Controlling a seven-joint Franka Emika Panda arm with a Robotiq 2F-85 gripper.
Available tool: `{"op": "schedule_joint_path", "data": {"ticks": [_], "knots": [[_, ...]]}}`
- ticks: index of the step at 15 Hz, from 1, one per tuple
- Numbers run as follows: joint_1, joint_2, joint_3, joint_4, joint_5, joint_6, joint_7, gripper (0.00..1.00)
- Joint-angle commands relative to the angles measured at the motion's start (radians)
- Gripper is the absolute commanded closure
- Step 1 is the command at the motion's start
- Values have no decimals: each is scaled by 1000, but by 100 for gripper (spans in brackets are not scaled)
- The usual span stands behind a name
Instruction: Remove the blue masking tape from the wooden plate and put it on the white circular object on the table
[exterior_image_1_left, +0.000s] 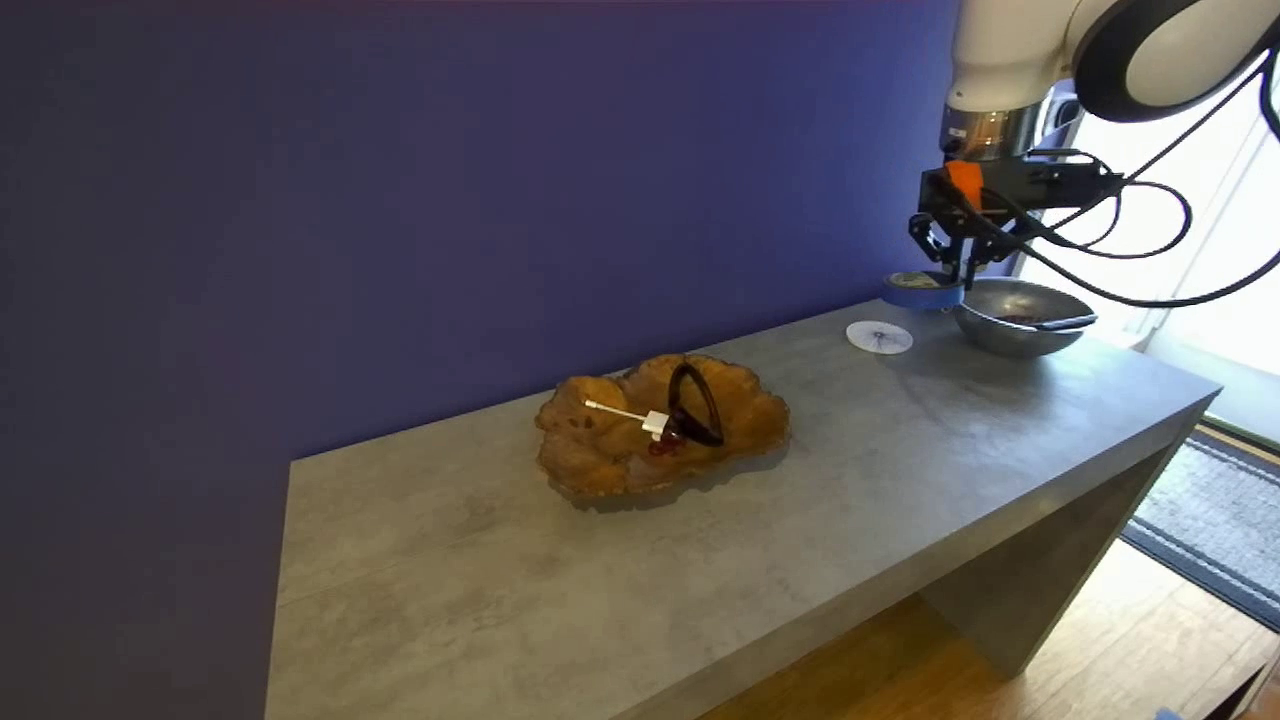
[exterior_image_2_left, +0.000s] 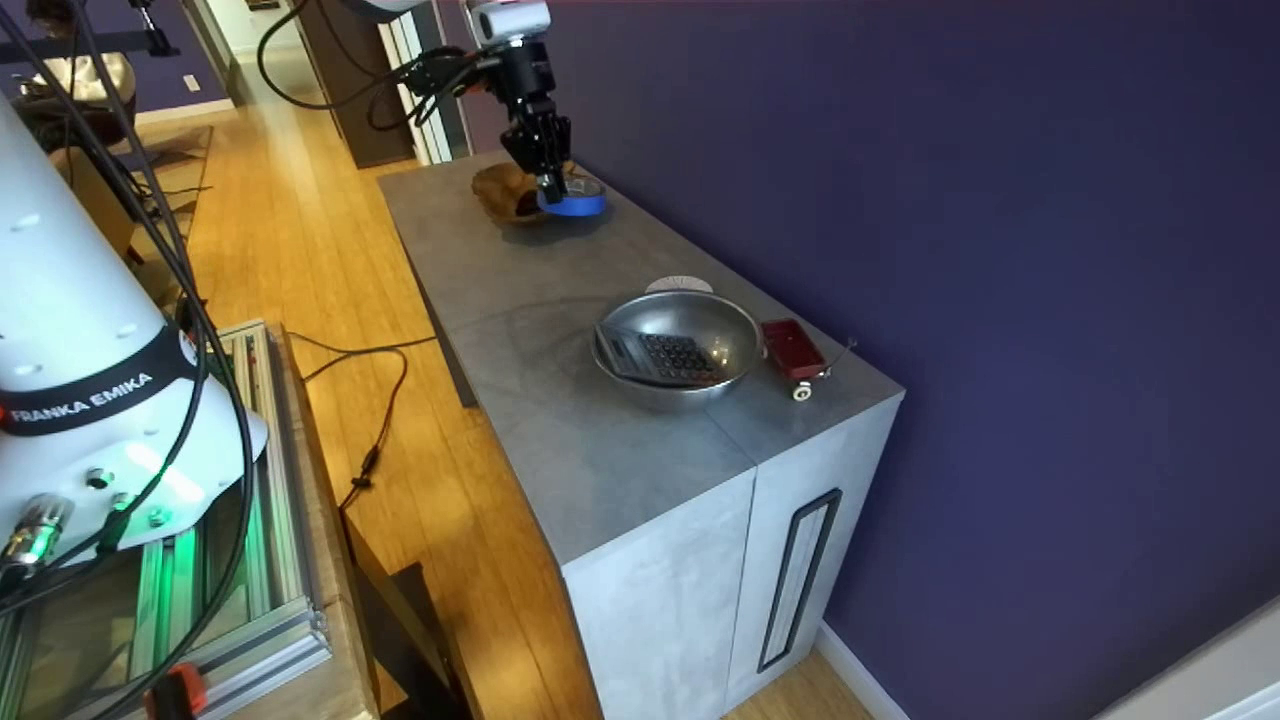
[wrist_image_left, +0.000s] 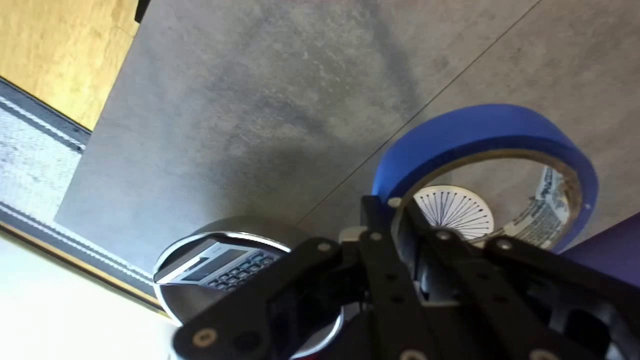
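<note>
In an exterior view the tool (exterior_image_1_left: 962, 276) pinches the blue masking tape (exterior_image_1_left: 918, 297) above the desk (exterior_image_1_left: 850, 480), right of the wooden plate (exterior_image_1_left: 600, 462). Likely the carrying step: next, align over the white disc (exterior_image_1_left: 879, 338), lower, release.

The masking tape (wrist_image_left: 480, 122) is bright blue outside and tan within, the white circular object (wrist_image_left: 462, 211) is rayed with dark lines, the wooden plate (exterior_image_1_left: 608, 462) orange-brown, the bowl (exterior_image_1_left: 1015, 340) silver, the wall (exterior_image_1_left: 500, 200) purple-blue, the table (exterior_image_1_left: 450, 570) mottled grey.
</note>
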Motion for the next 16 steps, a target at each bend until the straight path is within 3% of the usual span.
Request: {"op": "schedule_joint_path", "data": {"ticks": [1, 9, 16], "knots": [[-38, 18, 30, 22, -68, -9, 100, 97], [-104, 204, -38, 114, -164, 72, 293, 97], [-64, 390, -122, 247, -161, 172, 380, 97]]}}
